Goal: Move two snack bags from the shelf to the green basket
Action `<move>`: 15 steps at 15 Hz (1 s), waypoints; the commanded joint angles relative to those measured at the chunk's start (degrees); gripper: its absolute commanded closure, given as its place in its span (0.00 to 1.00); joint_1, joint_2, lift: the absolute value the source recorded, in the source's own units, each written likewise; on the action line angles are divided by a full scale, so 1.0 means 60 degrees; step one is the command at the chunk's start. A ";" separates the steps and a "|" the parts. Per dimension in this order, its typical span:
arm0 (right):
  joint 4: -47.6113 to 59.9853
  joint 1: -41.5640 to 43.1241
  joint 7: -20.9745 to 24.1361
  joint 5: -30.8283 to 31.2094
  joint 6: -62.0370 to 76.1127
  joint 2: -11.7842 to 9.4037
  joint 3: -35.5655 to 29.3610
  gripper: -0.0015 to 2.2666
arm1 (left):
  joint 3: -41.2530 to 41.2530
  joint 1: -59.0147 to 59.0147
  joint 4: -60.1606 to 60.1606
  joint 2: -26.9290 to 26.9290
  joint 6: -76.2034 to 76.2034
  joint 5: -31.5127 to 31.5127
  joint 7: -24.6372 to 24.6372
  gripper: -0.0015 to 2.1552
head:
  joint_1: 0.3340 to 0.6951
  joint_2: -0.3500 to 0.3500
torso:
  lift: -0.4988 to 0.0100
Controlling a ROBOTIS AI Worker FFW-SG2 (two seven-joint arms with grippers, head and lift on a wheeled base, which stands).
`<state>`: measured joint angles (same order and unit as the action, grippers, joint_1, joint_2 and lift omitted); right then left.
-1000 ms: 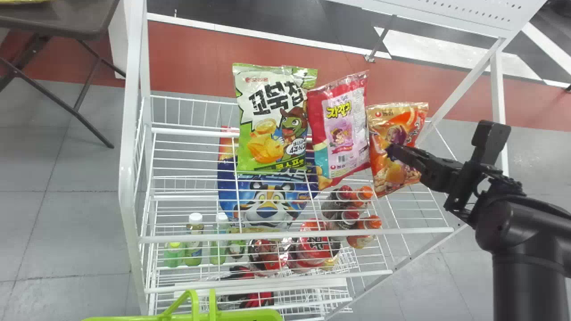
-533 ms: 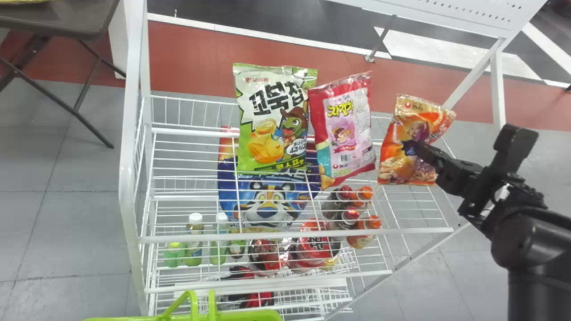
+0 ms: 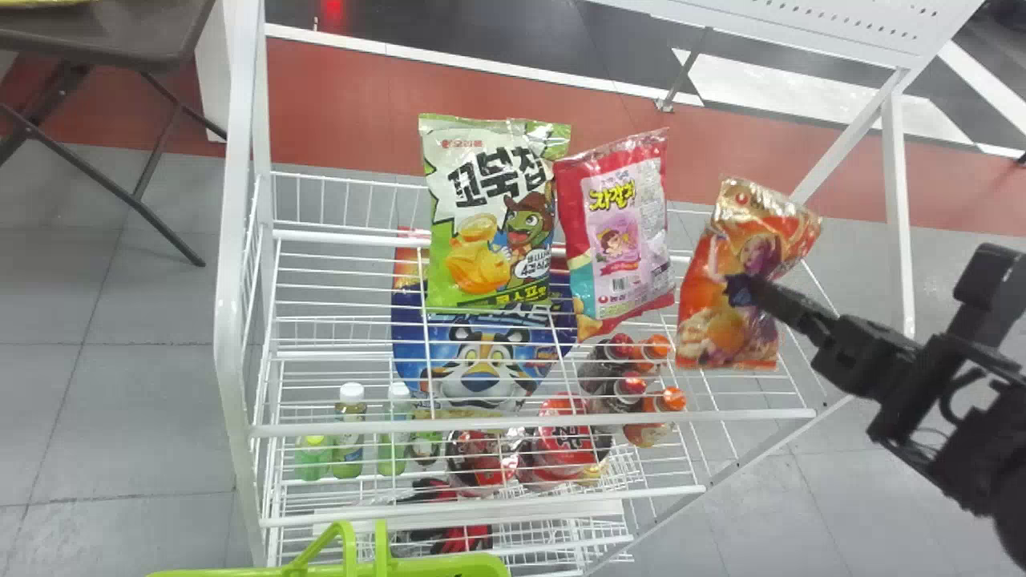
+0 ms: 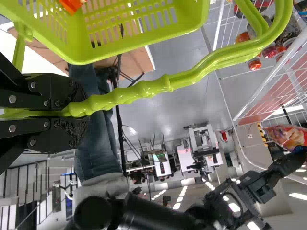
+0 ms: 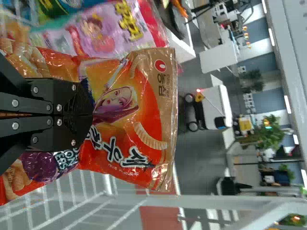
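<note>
In the head view my right gripper (image 3: 749,290) is shut on the middle of an orange snack bag (image 3: 713,340), held upright above the right end of the rack. My right gripper (image 5: 88,109) pinches the crumpled bag (image 5: 127,165) in the right wrist view. A pink snack bag (image 3: 617,232) and a green snack bag (image 3: 489,216) stand to its left on the shelf (image 3: 345,238). My left gripper (image 4: 79,111) is shut on the handle of the green basket (image 4: 129,28), which has something orange inside. The basket (image 3: 449,567) shows its rim at the head view's bottom edge.
A large blue bag (image 3: 481,361) lies behind the wire shelf front. Bottles (image 3: 349,437) and red packages (image 3: 565,433) stand on lower levels. White rack posts (image 3: 232,280) rise at both sides, and a dark folding table (image 3: 120,36) is at the far left.
The right arm has moved to the right and nearer the robot, carrying the orange bag away from beside the pink bag. The pink bag has shifted slightly right; the green bag and basket look unchanged.
</note>
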<state>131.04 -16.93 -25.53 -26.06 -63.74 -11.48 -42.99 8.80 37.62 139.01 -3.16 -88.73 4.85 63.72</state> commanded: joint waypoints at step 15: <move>0.4307 -0.1822 0.0607 -0.4255 -0.4390 0.0610 -0.0876 0.99 | 0.0173 -0.0014 0.0123 0.0058 -0.0147 -0.0047 -0.0102 0.97 | 1.00 0.00 | 0.95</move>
<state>156.34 -26.38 -22.32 -51.11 -89.43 -7.94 -50.26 9.73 37.61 139.73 -2.89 -89.60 4.57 63.11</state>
